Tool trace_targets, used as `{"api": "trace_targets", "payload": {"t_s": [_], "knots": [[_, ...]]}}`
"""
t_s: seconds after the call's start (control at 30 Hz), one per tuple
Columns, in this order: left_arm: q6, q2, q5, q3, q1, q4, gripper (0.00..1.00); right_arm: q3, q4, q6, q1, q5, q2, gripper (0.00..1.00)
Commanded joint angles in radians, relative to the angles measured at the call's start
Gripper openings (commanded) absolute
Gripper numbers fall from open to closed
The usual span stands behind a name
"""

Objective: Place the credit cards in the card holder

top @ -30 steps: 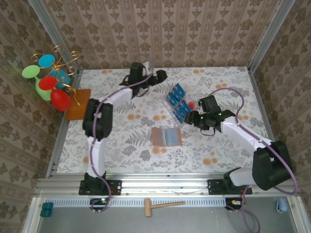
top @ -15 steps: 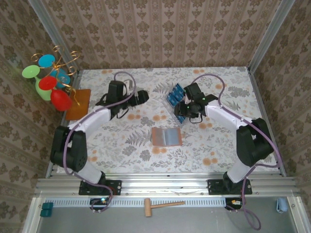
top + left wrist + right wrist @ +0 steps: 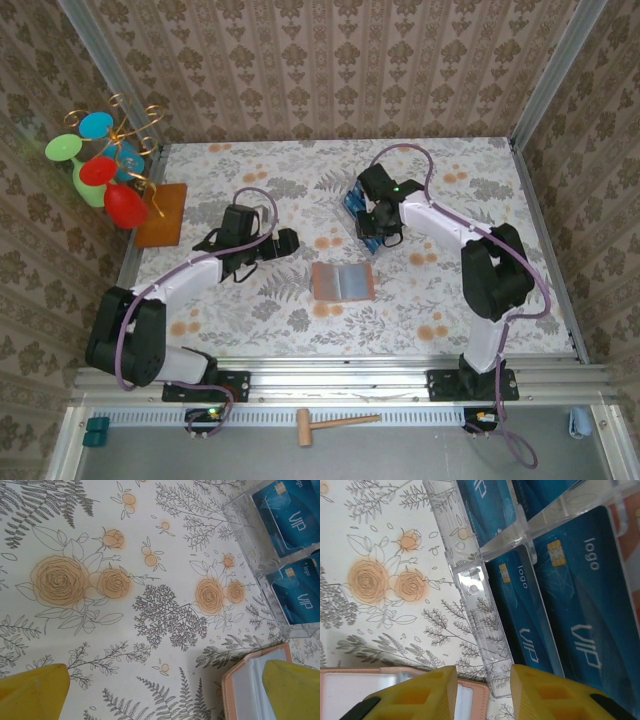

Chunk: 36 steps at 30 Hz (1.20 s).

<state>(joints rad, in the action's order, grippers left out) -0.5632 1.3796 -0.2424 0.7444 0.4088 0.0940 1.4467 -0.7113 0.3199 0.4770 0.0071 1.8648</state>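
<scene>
Fingers of the right gripper stand slightly apart, astride a wall of the clear plastic tray holding the bright-blue rectangular credit cards. The tan leather-like card holder lies open at mid-frame, below the tray. The left gripper is spread wide over the floral tablecloth.

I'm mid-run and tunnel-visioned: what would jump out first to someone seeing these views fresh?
The bright-blue credit cards in their clear tray at the table's far middle stand out first, with the right gripper hovering right at the tray's edge. Next, the card holder lies open mid-table, and colourful goblets crowd the far-left corner.
</scene>
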Motion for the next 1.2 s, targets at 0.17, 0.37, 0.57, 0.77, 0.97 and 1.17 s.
{"api": "trace_targets", "payload": {"t_s": [0.17, 0.37, 0.57, 0.77, 0.97, 1.17], "knots": [[0.019, -0.019, 0.003, -0.005, -0.019, -0.003, 1.00, 0.076, -0.086, -0.062, 0.032, 0.139, 0.080, 0.33], [0.013, -0.006, -0.004, -0.009, -0.018, -0.019, 1.00, 0.102, -0.094, -0.075, 0.036, 0.138, 0.106, 0.29], [0.012, -0.001, -0.006, -0.009, -0.018, -0.023, 1.00, 0.113, -0.093, -0.079, 0.037, 0.118, 0.127, 0.21], [0.011, -0.001, -0.005, -0.008, -0.018, -0.024, 1.00, 0.114, -0.092, -0.081, 0.038, 0.111, 0.142, 0.22], [0.014, -0.002, -0.005, -0.002, -0.019, -0.024, 1.00, 0.117, -0.102, -0.099, 0.038, 0.133, 0.151, 0.21], [0.016, 0.001, -0.006, 0.003, -0.018, -0.023, 1.00, 0.121, -0.111, -0.118, 0.039, 0.134, 0.139, 0.15]]}}
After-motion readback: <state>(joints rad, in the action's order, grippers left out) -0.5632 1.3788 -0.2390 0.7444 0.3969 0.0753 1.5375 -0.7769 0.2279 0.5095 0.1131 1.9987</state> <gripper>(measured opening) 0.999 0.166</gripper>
